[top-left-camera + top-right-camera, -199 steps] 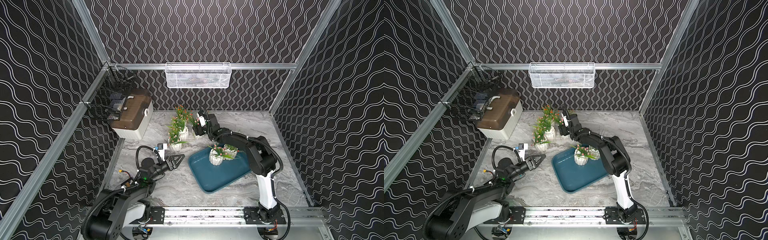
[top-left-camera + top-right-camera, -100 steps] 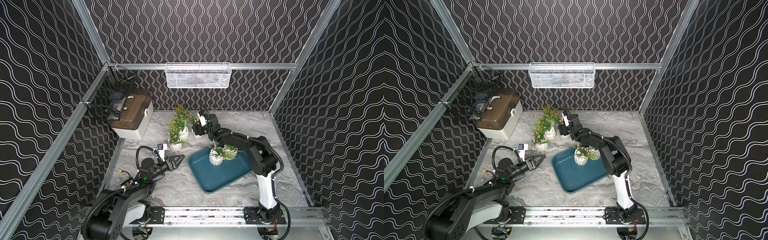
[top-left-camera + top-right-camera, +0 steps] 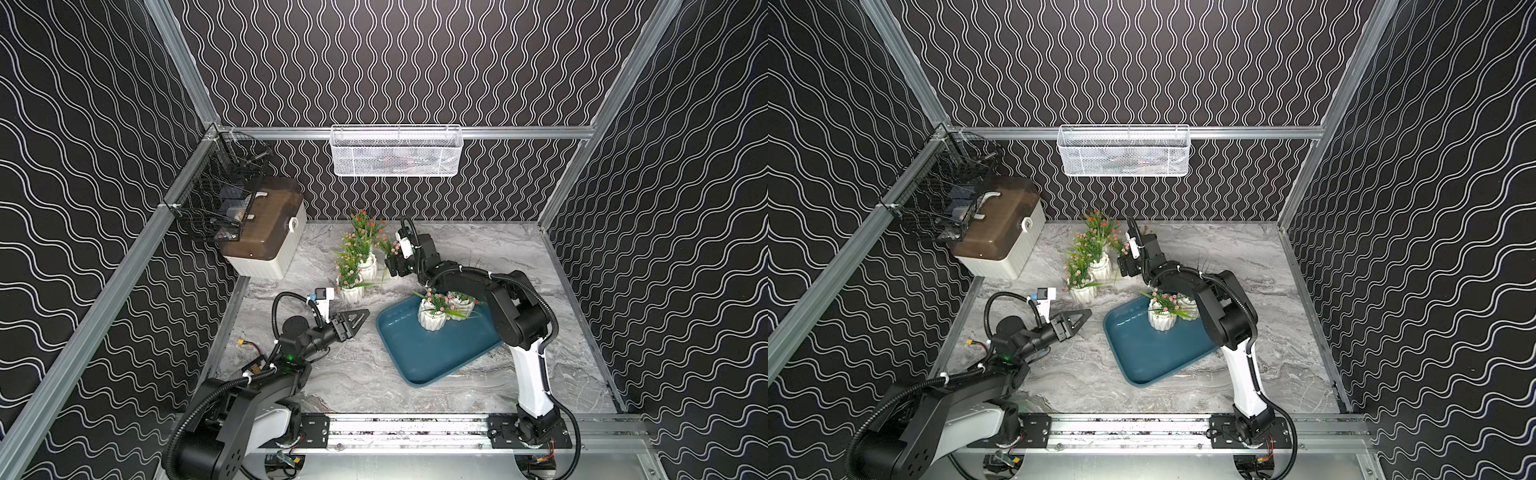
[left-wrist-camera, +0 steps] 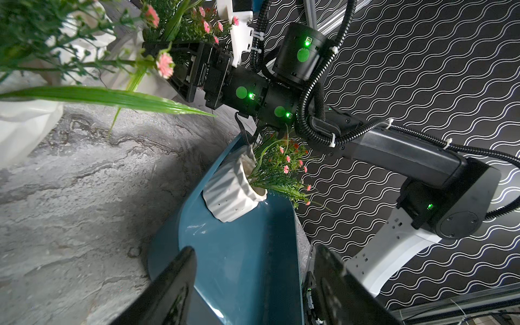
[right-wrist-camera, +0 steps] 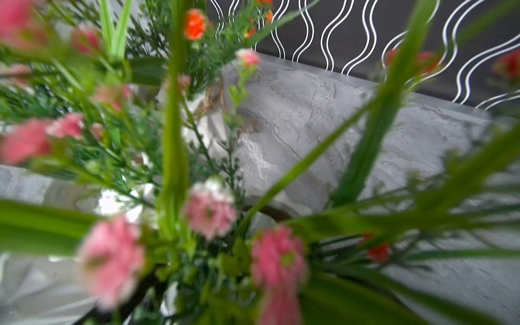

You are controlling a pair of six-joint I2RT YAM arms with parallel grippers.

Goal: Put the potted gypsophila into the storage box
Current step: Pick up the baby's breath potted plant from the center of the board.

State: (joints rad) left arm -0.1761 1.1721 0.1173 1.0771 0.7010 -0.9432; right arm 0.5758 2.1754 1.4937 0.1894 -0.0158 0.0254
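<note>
The storage box is one shallow tray of glossy dark-teal plastic. It is rectangular, with rounded corners and a flared rim, and lies flat on the grey-veined, marble-look tabletop.

There are five potted gypsophila. Each is a small matt white pot with zigzag ribs, holding spiky green blades, feathery sprigs and tiny pink, red or orange blooms. Two stand upright inside the storage box, side by side at its far end. Three stand in a tight cluster on the tabletop just beyond that end.

The right gripper, black and blocky, sits among the foliage of the cluster plant nearest the storage box. Leaves partly hide its fingers; they stand apart, but I cannot tell whether they clasp the pot.

The left gripper has two black wedge-shaped fingers and hovers just beside the storage box's rim. Its jaws are parted, with nothing between them.

Well away from the storage box are one ribbed white case with a smooth brown lid, one white mesh basket and one black wire basket.
</note>
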